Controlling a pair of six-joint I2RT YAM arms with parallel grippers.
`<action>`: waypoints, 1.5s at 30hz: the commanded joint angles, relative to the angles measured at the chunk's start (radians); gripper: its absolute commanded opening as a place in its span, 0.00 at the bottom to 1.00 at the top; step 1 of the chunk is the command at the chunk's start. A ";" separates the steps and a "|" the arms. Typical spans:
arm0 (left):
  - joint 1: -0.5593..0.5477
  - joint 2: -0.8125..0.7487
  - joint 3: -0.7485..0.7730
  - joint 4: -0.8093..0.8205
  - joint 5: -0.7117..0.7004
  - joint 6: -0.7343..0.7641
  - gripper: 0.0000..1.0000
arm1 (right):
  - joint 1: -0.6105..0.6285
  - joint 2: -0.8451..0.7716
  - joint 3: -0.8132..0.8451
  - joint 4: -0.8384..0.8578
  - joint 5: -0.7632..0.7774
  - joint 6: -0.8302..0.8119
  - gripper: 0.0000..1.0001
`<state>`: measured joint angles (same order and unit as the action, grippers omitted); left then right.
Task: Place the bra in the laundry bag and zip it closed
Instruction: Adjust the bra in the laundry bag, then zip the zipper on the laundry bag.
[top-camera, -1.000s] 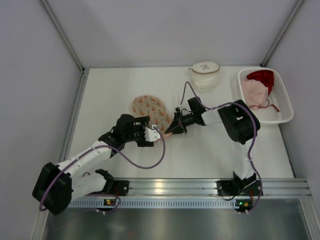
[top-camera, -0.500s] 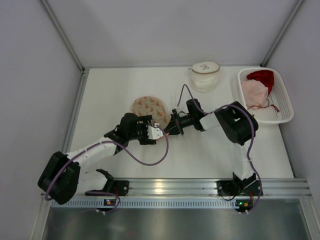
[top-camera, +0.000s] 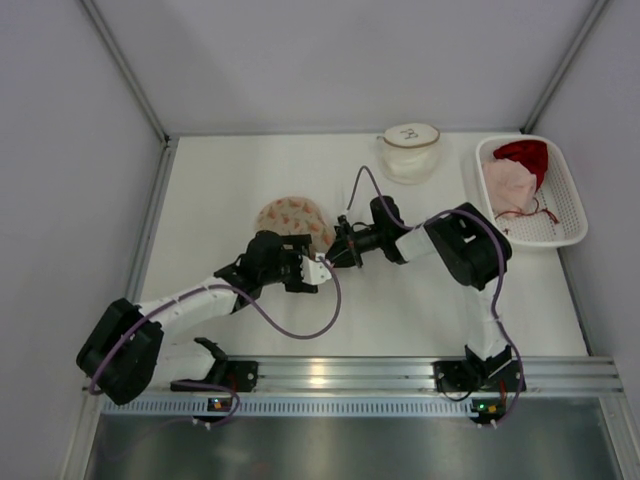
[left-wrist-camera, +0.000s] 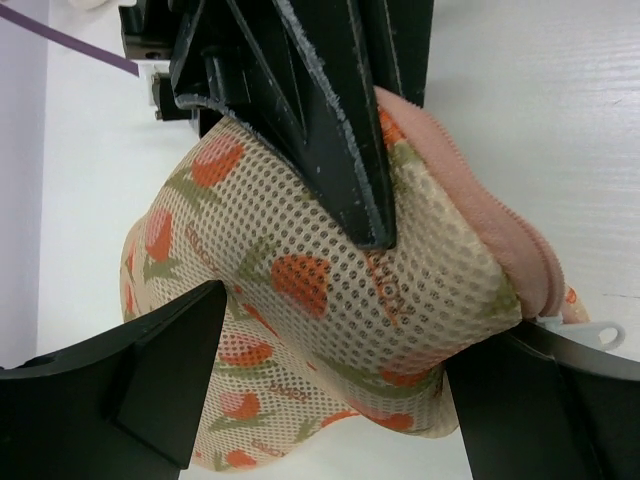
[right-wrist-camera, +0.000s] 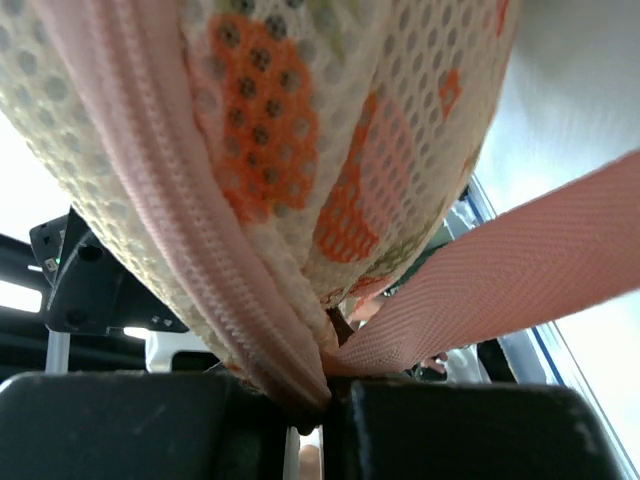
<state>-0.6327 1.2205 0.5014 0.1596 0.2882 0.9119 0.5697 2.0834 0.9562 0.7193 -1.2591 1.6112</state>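
- Left gripper (left-wrist-camera: 355, 325) spread wide, straddling the bag (top-camera: 290, 215) mid-table.
- Right gripper (right-wrist-camera: 320, 400) pinches the bag's pink zip edge.
- Bag's contents hidden; both grippers cover its near edge from above.

Top view: left gripper (top-camera: 311, 268) and right gripper (top-camera: 338, 252) cover the near-right edge of the round peach mesh laundry bag (top-camera: 290, 214) with red-and-green print, so zip state is unreadable there. Contents not discernible through the mesh in any view.

Left wrist: bag cropped at the bottom edge. White zip pull (left-wrist-camera: 592, 332) partly behind the left gripper's finger.

Right wrist: bag cropped at top, pinch point lost in shadow between the pads (right-wrist-camera: 120, 425).

Marking on the white round pouch (top-camera: 408, 160) too small to read.
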 joint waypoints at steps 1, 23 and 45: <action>-0.042 -0.015 0.008 0.115 0.089 0.017 0.91 | 0.052 0.015 0.029 0.192 -0.045 0.127 0.00; -0.041 -0.536 0.054 -0.639 0.178 0.018 0.78 | -0.030 0.000 0.105 -0.460 -0.020 -0.401 0.00; -0.441 -0.082 0.263 -0.844 -0.136 0.574 0.60 | -0.030 0.009 0.101 -0.413 -0.028 -0.331 0.00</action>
<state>-1.0225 1.1385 0.7757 -0.6815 0.2535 1.4368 0.5514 2.1014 1.0363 0.2852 -1.2808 1.2201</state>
